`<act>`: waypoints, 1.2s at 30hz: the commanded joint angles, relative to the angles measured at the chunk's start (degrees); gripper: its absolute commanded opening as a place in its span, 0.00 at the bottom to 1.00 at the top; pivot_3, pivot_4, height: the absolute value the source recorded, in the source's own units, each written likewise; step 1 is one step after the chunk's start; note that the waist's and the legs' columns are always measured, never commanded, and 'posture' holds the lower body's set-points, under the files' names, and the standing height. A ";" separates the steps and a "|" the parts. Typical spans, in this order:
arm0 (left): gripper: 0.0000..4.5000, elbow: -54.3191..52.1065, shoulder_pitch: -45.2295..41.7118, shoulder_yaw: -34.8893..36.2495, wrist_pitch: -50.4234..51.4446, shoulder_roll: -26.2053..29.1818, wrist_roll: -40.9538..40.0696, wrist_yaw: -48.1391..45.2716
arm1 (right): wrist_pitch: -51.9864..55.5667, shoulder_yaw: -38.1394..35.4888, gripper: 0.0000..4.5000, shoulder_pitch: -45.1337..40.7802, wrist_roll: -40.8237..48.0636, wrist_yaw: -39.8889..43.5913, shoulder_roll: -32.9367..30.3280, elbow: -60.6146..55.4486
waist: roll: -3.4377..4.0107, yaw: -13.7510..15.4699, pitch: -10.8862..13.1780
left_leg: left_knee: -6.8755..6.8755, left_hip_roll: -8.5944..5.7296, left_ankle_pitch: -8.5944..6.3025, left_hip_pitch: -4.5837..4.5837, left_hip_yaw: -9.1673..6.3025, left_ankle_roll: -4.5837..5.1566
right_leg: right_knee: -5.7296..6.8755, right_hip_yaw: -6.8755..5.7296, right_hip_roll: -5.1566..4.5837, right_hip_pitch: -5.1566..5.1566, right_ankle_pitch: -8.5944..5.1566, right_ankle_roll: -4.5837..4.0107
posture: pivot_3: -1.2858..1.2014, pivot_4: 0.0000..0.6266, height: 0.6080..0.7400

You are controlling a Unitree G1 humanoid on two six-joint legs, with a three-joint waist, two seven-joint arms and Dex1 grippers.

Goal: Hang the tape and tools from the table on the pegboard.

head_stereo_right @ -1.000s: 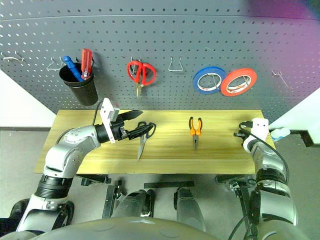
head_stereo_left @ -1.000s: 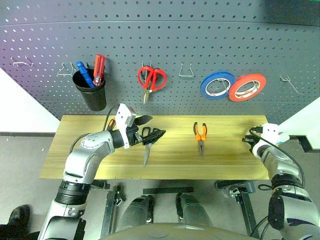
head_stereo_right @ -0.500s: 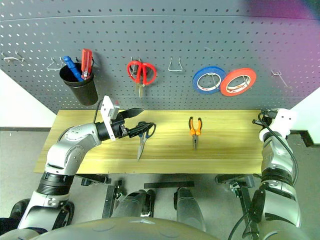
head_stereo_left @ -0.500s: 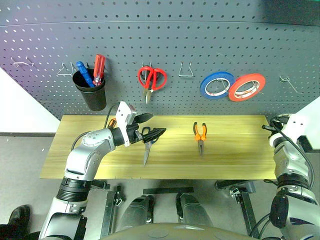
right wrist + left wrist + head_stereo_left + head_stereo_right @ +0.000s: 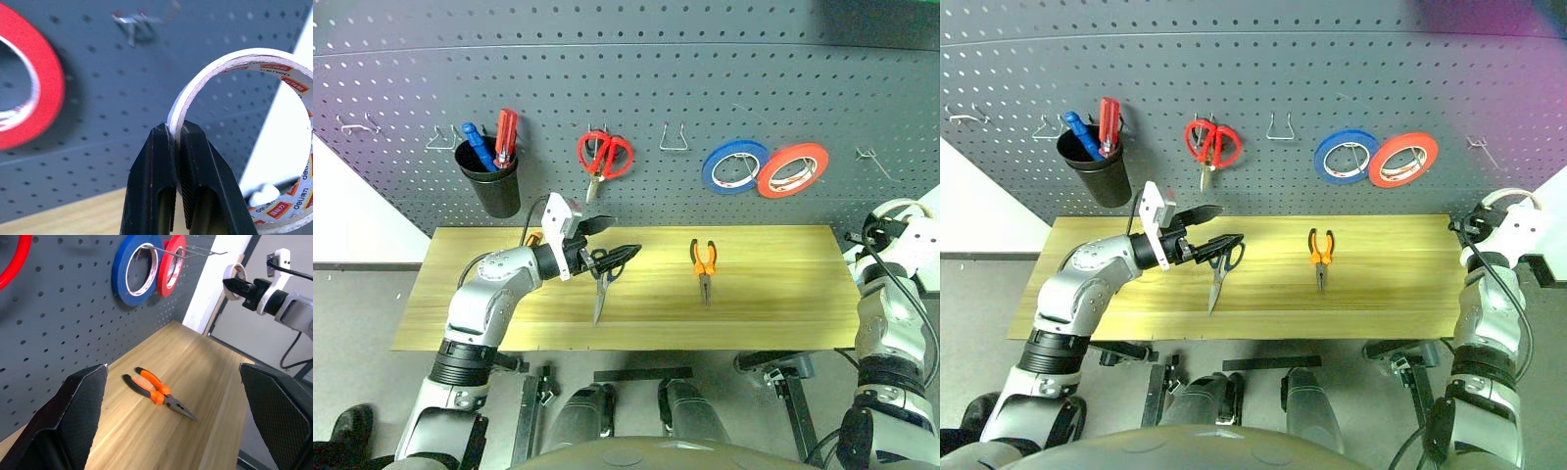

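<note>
Head views: we see the right claw (image 5: 873, 233) risen off the worktop (image 5: 764, 294) since 1 second ago, toward the pegboard (image 5: 705, 78). Left claw (image 5: 1211, 227) unchanged, gaping empty above black scissors (image 5: 1219, 269). Left wrist: pliers (image 5: 159, 392) lying flat. Right wrist: fingers (image 5: 151, 181) pinched on tape (image 5: 244, 63).

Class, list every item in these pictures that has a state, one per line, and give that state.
tape: pinched by its rim in the right gripper, off the table
right gripper: shut on the tape
left gripper: open, above the black scissors
black scissors: lying on the table
pliers: lying on the table, jaws closed
red scissors: hanging on the pegboard
blue roll: hanging
orange-red roll: hanging
</note>
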 commanded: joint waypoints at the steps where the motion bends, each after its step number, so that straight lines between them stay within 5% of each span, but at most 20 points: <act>1: 1.00 -0.34 -1.10 0.15 -1.36 -0.05 0.15 -0.66 | 0.06 -0.41 0.01 1.13 -0.37 -1.56 0.10 -7.19 | 0.05 0.01 -0.06 | 0.01 0.00 0.01 0.00 0.00 -0.01 | 0.00 0.00 0.00 0.00 0.01 -0.01 | 0.49 0.22 1.00; 13: 1.00 0.81 -1.90 -0.29 -1.94 -0.51 0.38 -1.13 | 0.18 2.13 0.01 -0.87 -1.69 -0.41 -0.01 -10.05 | 0.13 -0.20 -0.20 | 0.14 0.00 0.05 0.01 0.01 -0.06 | 0.12 0.00 0.04 0.00 0.07 -0.02 | 0.49 0.20 1.00; 36: 1.00 -6.39 0.51 3.85 2.74 0.54 -6.04 -0.04 | -10.39 4.77 0.01 -20.98 -4.54 10.58 -7.09 26.06 | 0.12 -1.27 -0.25 | 0.75 0.05 0.14 0.03 0.04 -0.05 | 0.66 0.01 0.11 0.07 0.22 -0.02 | 0.51 0.21 1.00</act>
